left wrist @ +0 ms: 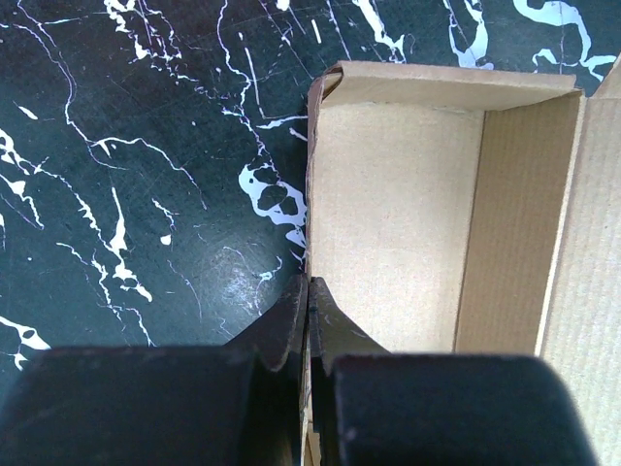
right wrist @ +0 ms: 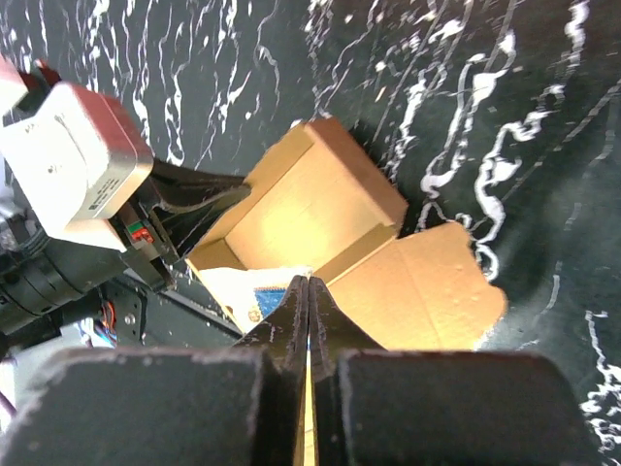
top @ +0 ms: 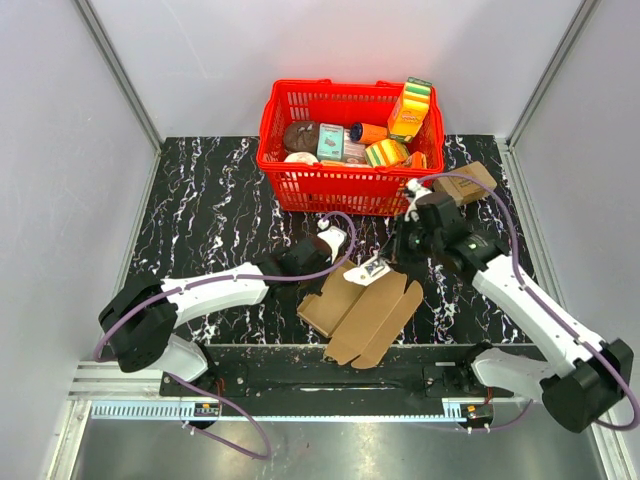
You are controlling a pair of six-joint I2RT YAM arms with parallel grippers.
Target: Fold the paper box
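Paper box (top: 365, 305) partly folded, flaps spread, on the dark marbled worktop (top: 210, 220) near its front edge, just in front of the red basket (top: 300, 185). Left tool (left wrist: 309, 291) pinched together on one upright side wall. Right tool (right wrist: 309, 286) likewise clamped on a small white packet with a blue patch, over the open box.

No text is legible, including the grey housing's small label (right wrist: 100, 201).

paper box (top: 368, 312) at table (top: 215, 215) front, basket (top: 330, 190) behind it, carton (top: 468, 183) right of basket
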